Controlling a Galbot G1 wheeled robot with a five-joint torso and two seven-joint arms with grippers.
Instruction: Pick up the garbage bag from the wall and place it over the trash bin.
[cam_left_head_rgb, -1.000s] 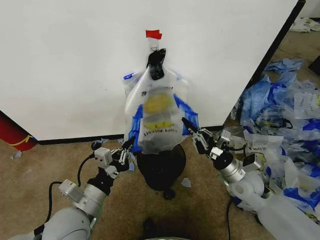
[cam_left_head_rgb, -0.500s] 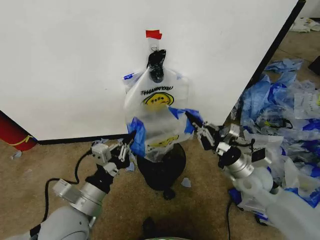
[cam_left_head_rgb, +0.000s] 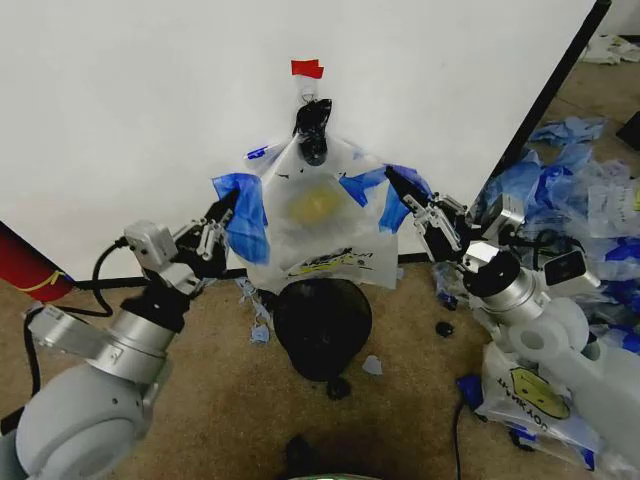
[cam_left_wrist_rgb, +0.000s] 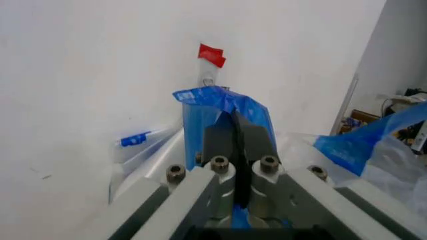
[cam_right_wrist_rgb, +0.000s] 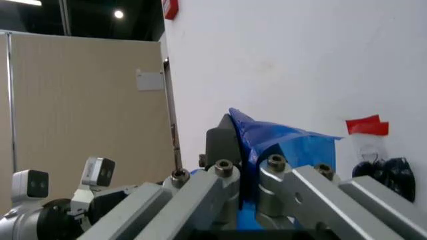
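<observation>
Both grippers, left gripper (cam_left_head_rgb: 222, 213) and right gripper (cam_left_head_rgb: 400, 190), have risen above the round black wire-mesh trash bin (cam_left_head_rgb: 322, 328), jaws clamped on the thin white smiley-face garbage bag (cam_left_head_rgb: 318, 232), stretching it wide, ready to unhook.

One garbage bag (cam_left_head_rgb: 318, 225) hangs on one wall (cam_left_head_rgb: 150, 120), above one trash bin (cam_left_head_rgb: 322, 325). Two end effectors: left end effector (cam_left_head_rgb: 222, 215), right end effector (cam_left_head_rgb: 400, 190). One red tape piece (cam_left_head_rgb: 307, 68). On the right, one heap of blue-and-white bags (cam_left_head_rgb: 580, 230), too many to count.
</observation>
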